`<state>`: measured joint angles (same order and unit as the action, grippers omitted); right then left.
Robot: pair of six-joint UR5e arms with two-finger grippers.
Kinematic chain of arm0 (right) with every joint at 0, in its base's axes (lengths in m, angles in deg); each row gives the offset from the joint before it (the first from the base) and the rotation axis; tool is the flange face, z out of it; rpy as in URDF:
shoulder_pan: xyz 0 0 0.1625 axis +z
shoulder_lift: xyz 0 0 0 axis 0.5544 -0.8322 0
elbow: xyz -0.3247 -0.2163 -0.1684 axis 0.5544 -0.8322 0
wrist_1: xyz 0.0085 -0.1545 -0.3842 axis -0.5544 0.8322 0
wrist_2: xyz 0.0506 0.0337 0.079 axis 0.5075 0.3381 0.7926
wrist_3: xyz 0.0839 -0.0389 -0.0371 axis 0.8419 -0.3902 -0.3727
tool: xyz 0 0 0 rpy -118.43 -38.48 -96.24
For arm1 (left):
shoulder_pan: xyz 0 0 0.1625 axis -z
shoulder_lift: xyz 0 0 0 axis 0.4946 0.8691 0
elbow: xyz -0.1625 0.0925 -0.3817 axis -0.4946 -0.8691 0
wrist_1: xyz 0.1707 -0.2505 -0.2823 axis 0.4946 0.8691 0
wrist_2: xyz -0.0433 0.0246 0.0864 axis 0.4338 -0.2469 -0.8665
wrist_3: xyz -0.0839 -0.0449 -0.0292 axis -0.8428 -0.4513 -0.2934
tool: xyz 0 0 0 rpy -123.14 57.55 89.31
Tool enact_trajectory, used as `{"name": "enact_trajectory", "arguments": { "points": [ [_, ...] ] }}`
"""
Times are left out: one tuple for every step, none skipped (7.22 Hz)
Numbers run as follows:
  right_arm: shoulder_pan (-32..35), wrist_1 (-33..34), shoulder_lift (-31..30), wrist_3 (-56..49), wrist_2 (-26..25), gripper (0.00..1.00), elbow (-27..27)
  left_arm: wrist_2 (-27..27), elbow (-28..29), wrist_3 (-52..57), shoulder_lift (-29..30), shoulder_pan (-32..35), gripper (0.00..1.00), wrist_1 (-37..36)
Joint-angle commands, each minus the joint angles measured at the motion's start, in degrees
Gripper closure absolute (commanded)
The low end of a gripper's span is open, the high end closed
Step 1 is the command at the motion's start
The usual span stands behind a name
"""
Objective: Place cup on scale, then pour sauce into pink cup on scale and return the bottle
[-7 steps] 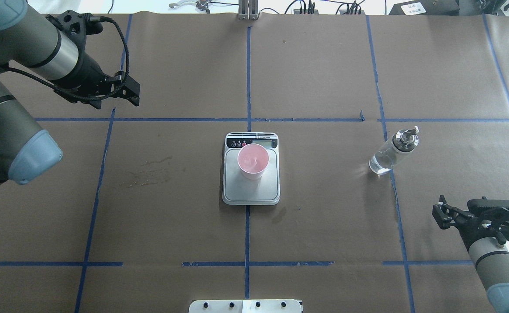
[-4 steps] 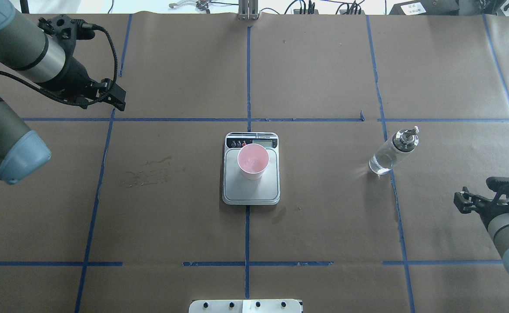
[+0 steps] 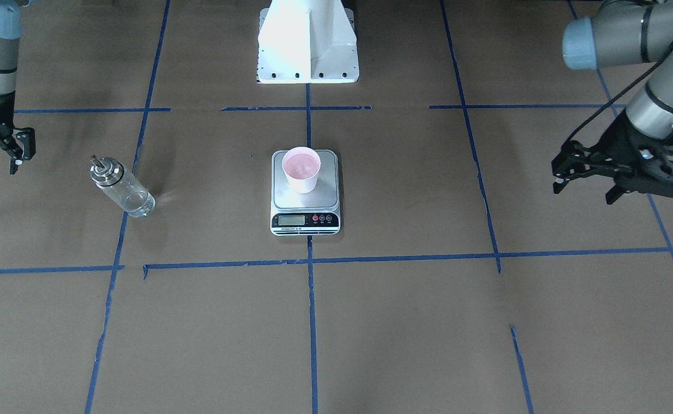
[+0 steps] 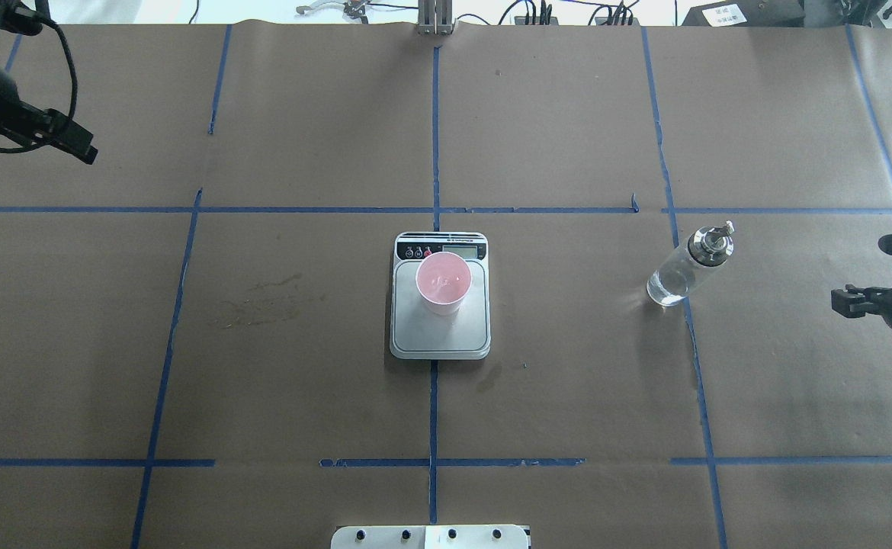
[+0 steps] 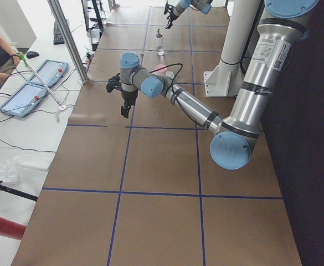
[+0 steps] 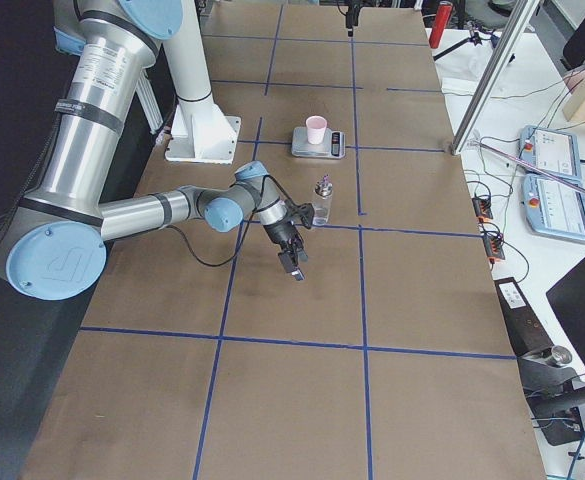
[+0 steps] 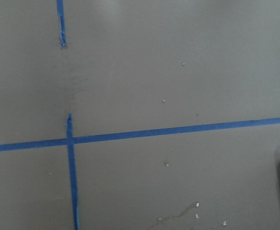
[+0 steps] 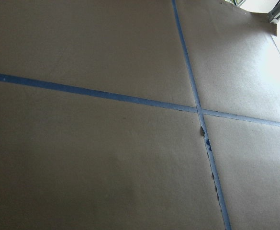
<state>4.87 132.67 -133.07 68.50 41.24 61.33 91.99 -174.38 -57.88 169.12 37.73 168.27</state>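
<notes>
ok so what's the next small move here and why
Probably just park; nothing looks left to do. The cup stands on the scale, the bottle stands upright on the table alone, and the left hand and right hand are open, empty and far out to the sides. A glint in the cup hints at liquid, though I can't confirm the pour.

Brown-papered worktop [image 4: 301, 114], crossed by blue tape [image 4: 434, 137].
The scale [image 4: 440, 332] is set centrally; the bottle [image 4: 678, 274] is placed at its 3 o'clock.
</notes>
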Motion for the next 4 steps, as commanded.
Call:
{"name": "enact_trajectory", "arguments": {
  "points": [
    [14.6, 0.3, 6.1, -16.0, 15.2, 0.00, -5.9, 5.6, 7.0, 15.4, -1.7, 11.8, 0.00, 0.2],
    [21.1, 0.7, 8.9, -19.6, 23.3, 0.00, -8.2, 5.5, 9.2, 17.0, -1.8, 13.8, 0.00, 0.3],
    [27.7, 0.7, 11.2, -28.8, 31.1, 0.00, -12.0, 5.3, 11.9, 16.5, -1.9, 13.8, 0.00, 0.3],
    [33.5, 1.0, 12.8, -37.3, 37.7, 0.00, -15.8, 4.8, 13.2, 17.1, -2.3, 19.5, 0.00, 0.1]
  ]
}}
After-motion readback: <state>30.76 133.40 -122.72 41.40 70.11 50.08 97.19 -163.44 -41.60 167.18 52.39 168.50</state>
